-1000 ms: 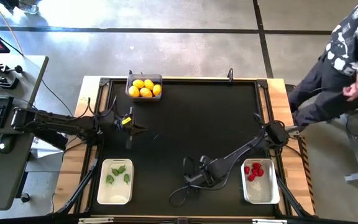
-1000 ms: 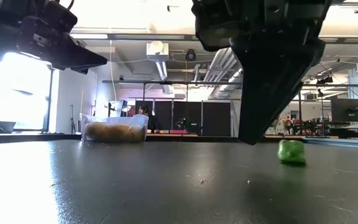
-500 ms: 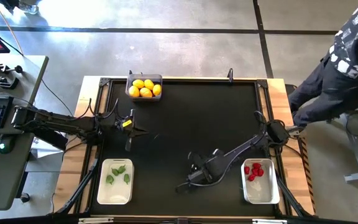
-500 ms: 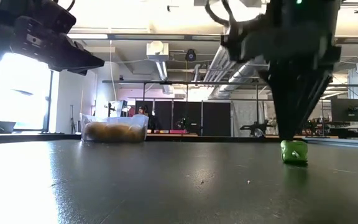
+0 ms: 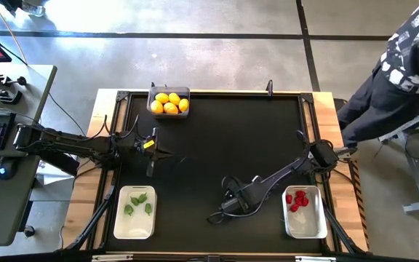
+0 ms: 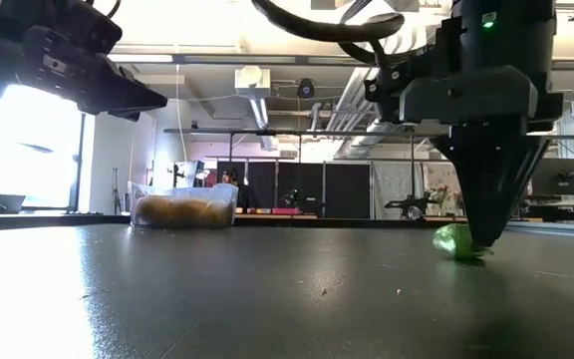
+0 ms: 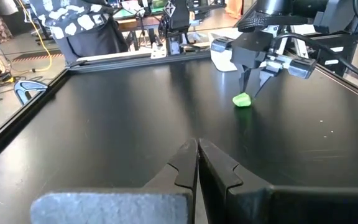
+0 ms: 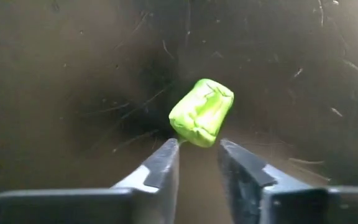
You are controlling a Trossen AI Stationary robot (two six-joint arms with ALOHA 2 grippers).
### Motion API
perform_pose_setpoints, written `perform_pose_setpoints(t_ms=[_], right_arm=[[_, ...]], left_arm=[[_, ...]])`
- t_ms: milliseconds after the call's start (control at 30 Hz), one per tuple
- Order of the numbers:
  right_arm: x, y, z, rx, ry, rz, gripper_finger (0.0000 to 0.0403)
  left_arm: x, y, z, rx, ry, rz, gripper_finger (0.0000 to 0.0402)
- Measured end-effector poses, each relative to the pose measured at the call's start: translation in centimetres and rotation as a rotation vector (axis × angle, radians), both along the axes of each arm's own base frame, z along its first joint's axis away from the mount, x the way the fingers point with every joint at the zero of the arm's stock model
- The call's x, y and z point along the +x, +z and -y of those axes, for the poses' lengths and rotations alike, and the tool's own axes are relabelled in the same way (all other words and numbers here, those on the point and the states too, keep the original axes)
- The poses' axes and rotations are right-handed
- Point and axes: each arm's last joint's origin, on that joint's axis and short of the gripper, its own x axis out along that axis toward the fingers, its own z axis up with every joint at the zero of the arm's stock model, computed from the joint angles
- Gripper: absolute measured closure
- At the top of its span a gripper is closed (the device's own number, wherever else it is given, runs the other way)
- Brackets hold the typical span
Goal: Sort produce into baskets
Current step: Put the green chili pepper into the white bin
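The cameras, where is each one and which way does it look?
High view: above the table, looking straight down; both arms show, the left gripper waiting near the yellow-fruit basket.
Low view: at table height, looking level across; the right gripper reaches down to the green piece.
Left wrist view: on the left arm, looking past its shut fingers across the table.
Right wrist view: on the right arm, looking down between its open fingers.
The low view and both wrist views share the green piece.

Both arms (image 5: 71,144) dark, slim, jointed; yellow tag on left wrist (image 5: 148,143). Black cable loops over right arm (image 6: 327,22); green LED on its boxy wrist (image 6: 487,19). Fingers (image 8: 159,167) dark, tapered, wedge-shaped.
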Motion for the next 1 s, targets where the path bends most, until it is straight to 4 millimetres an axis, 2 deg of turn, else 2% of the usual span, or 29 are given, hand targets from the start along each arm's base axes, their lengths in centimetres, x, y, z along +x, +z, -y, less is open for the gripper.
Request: perform_pose_setpoints(t_ms=[200, 433, 533, 700, 1000], right_arm=[[0.06, 0.02, 0.12, -0.032, 0.076, 0.002, 0.0392], [0.07, 0.02, 0.14, -0.046, 0.107, 0.003, 0.0398], [0.06, 0.02, 0.14, -0.043, 0.059, 0.010, 0.0398], [0.04, 0.02, 0.15, -0.035, -0.041, 0.022, 0.0358], [0.02, 0.02, 0.16, -0.035, -0.150, 0.040, 0.0231]], left_arm=[[0.00, -0.02, 0.00, 0.000, 0.000, -0.002, 0.0401], [0.00, -0.02, 0.00, 0.000, 0.000, -0.002, 0.0401], [-0.01, -0.06, 0.00, -0.001, 0.000, -0.006, 0.0401], [-0.01, -0.06, 0.00, -0.001, 0.000, -0.007, 0.0401], [-0.01, -0.05, 0.00, -0.001, 0.000, -0.006, 0.0401]])
